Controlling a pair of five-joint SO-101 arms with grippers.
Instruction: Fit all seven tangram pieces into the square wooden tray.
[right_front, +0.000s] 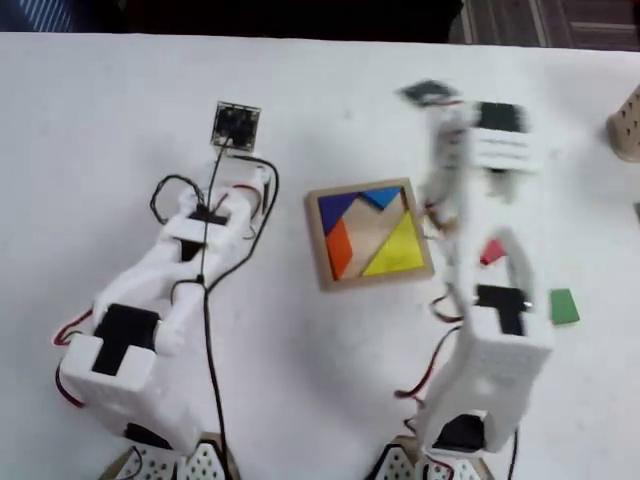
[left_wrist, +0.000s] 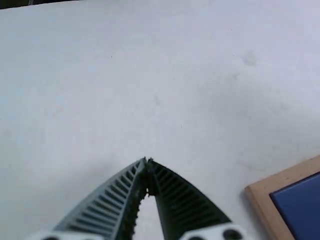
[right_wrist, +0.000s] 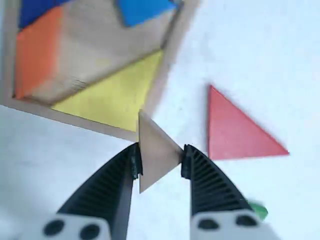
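Left gripper (left_wrist: 148, 167) is shut tight with nothing between its fingers, over the bare white table (right_front: 100, 120), left of centre in the high view. At the centre of the frame lies the square wooden tray (right_front: 316, 240). It holds a dark blue triangle (right_front: 337, 207), a light blue piece (right_front: 382, 197), an orange piece (right_front: 340, 248) and a yellow triangle (right_front: 395, 250). Right gripper (right_wrist: 159, 159) pinches a pale triangle (right_wrist: 152, 145), probably plain wood, just beside the tray's rim. Right of centre a red triangle (right_front: 491, 252) lies on the table, and further right a green piece (right_front: 564, 306).
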